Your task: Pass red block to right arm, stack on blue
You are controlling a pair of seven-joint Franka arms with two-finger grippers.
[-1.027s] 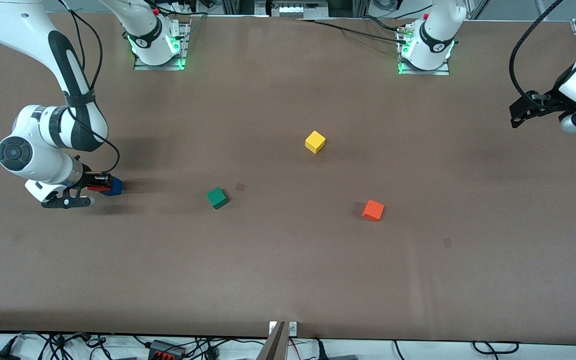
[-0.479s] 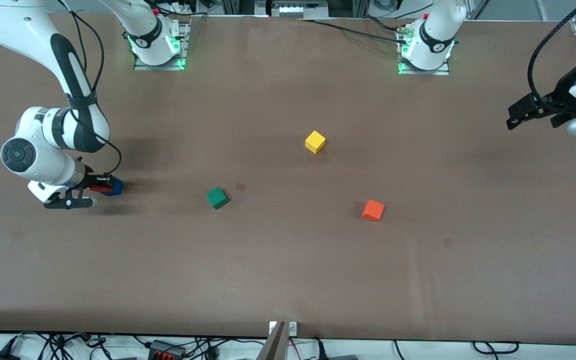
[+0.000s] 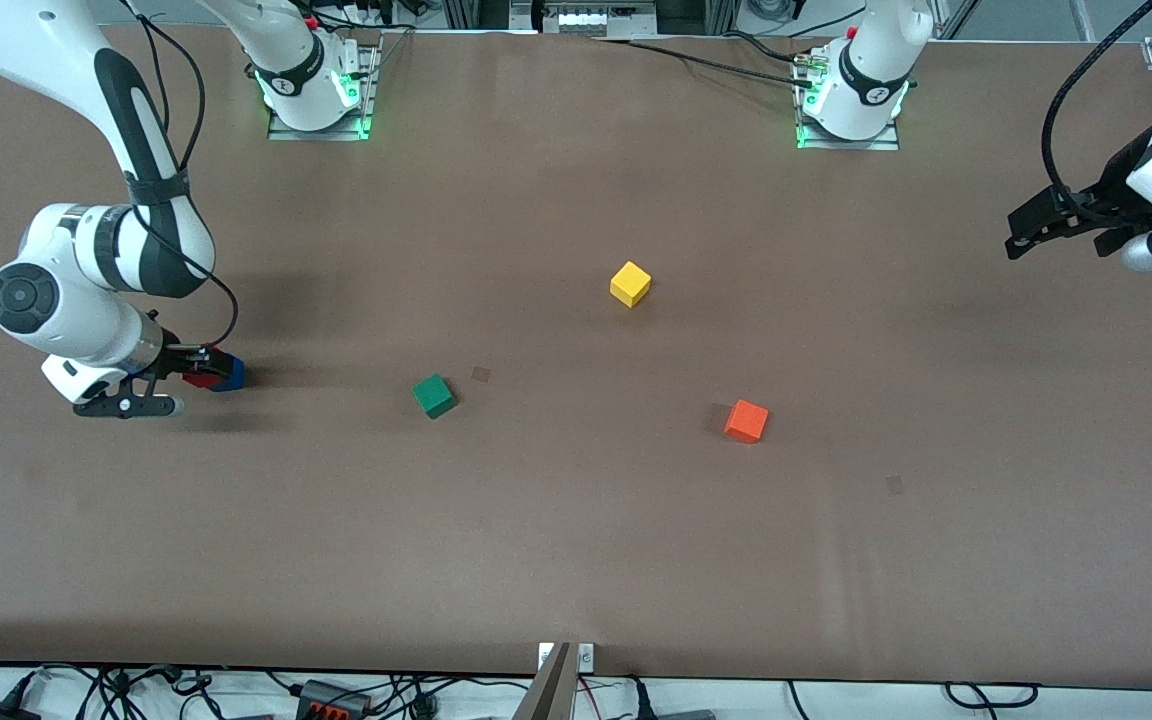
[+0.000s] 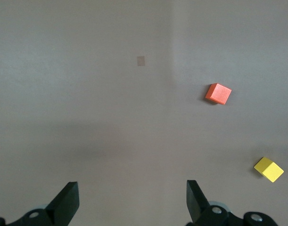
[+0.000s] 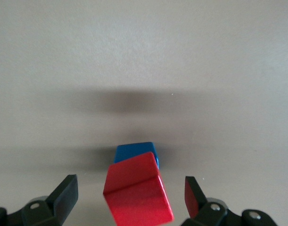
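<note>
At the middle left of the front view, the right gripper hangs low over the table with its 2 fingers spread apart, clear of the red block. The red block sits tilted on the blue cube. At the upper right edge, the left gripper waits with its fingers spread, holding nothing. The green cube, yellow cube and orange cube lie apart around the centre.
</note>
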